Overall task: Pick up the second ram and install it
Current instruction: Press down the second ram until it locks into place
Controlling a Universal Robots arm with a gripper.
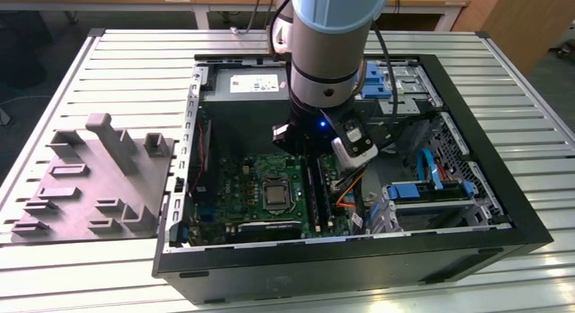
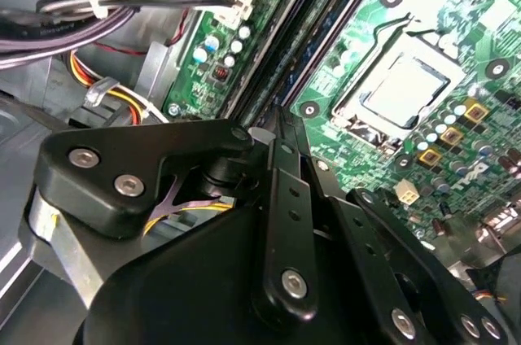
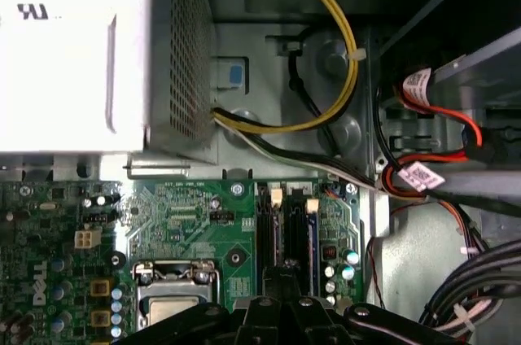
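Arm reached down into the open PC case [image 1: 496, 166] on the slatted table [image 1: 134, 71]. The gripper [image 1: 330, 173] hung low over the green motherboard [image 1: 256, 185], at the memory sockets [image 3: 270, 227] beside the CPU socket [image 2: 403, 89]. In both wrist views its tip [image 2: 277, 121] [image 3: 285, 276] sat right at the sockets. Could not tell whether it was clenched, released or grasping anything.

A dark-blue ram stick [image 3: 311, 235] stood on edge in one socket, just beside the tip. First or second stick: could not tell. A grey fixture [image 1: 90, 178] lay outside the case, towards the exterior view's left.
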